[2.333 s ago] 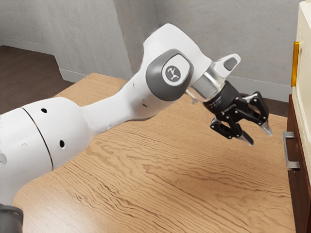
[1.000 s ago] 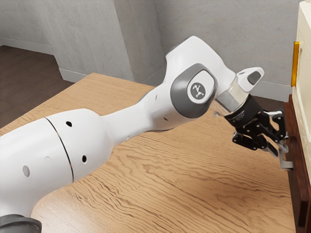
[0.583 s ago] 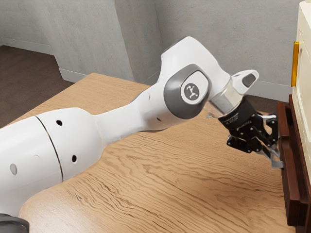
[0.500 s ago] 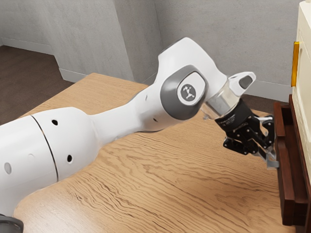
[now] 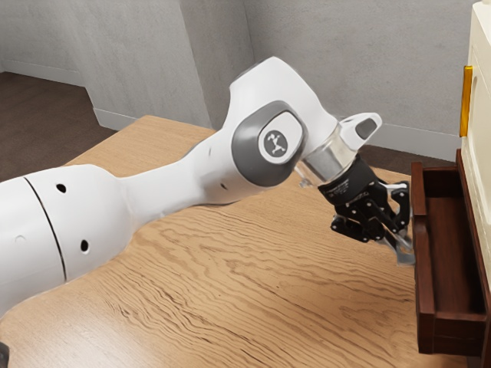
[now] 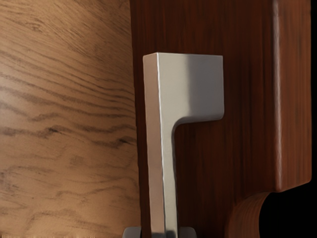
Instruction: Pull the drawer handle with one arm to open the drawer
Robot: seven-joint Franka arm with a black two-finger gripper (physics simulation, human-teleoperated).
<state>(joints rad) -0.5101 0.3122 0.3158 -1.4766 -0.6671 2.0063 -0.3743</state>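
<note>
nearest me is the table [image 5: 268, 284], pale wood with dark, wavy grain, and over it my white, smooth-shelled arm [image 5: 169, 188] reaches from the exterior view's left to its right. i have the wrist tipped down at a slant, i judge so the fingers can meet the bar and leave the knuckles off the drawer front.

at its end the black gripper [image 5: 402, 251] is closed on the handle [image 6: 168, 94], one fingertip to each side of the bar. that suits a pull: the grey metal is flat-faced and square-edged, with a blocky foot that stands the bar off the wood and leaves room behind it.

just beyond, the drawer [image 5: 423, 276] stands well out of its housing at the exterior view's right, its inside in sight. it is a plain box in dark, reddish-brown wood with fine streaks. i'd call the opening only partly done; any more pull should go straight back, since a skewed draw could bind the box or slide my tips along the smooth bar.

farther off is the cream cabinet body [image 5: 480, 115] with a glossy yellow strip [image 5: 466, 100], and at the far side a mottled grey wall [image 5: 345, 61].
</note>
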